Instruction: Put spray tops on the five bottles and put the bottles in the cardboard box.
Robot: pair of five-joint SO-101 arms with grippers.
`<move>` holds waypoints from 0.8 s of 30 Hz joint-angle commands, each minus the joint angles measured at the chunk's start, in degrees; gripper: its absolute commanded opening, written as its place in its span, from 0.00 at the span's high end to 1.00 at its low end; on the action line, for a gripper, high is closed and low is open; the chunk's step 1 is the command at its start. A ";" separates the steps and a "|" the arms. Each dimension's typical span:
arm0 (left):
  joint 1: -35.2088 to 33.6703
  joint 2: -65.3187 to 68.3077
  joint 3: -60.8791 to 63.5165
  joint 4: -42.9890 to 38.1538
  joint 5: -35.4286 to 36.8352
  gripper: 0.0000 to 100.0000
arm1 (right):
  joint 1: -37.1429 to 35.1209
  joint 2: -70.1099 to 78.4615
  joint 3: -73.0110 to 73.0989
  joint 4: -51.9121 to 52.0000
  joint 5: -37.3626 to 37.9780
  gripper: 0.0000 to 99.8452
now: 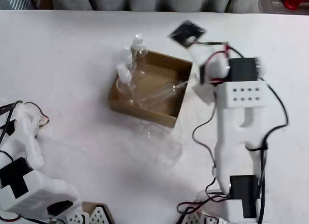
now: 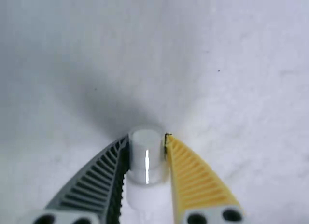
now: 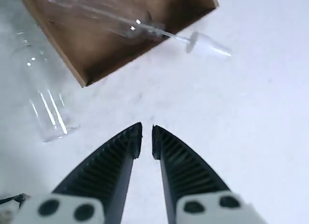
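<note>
Left gripper [image 2: 146, 138]: fingers clamped on a white cylindrical spray top [image 2: 145, 159], long axis running out between them, over bare table. Right gripper [image 3: 146, 132]: fingers nearly together, empty. Clear bottle [image 3: 46, 103] lies sideways along the cardboard box [image 3: 101, 60] wall.

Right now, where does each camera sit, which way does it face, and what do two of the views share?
High view: fixed above the table, looking down on the cardboard box, left arm and right arm.
Left wrist view: on the left wrist, facing bare table; left gripper shut on a spray top.
Right wrist view: on the right wrist, facing table and a box corner; right gripper shut, empty.
Shared: high and right wrist views both show the box and a loose bottle beside it.
</note>
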 commanded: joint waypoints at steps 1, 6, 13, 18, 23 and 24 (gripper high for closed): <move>-0.40 -0.40 -2.20 -0.97 0.35 0.98 | 4.79 2.15 -0.88 0.40 0.35 0.98; -0.40 -0.40 -2.20 -0.97 0.35 0.98 | 9.01 10.51 -5.54 -1.27 -6.42 0.98; -0.40 -0.40 -2.20 -0.97 0.35 0.98 | 10.07 26.07 -22.68 0.92 -20.48 0.87; 0.48 -0.40 -2.20 -0.97 0.35 0.98 | 9.45 36.26 -34.55 0.84 -35.52 0.86; 0.84 -0.40 -2.20 -0.97 0.35 0.98 | 8.75 44.09 -45.27 0.84 -52.92 0.83; 0.84 -0.40 -2.20 -0.97 0.35 0.98 | 8.66 45.23 -46.68 0.84 -55.74 0.81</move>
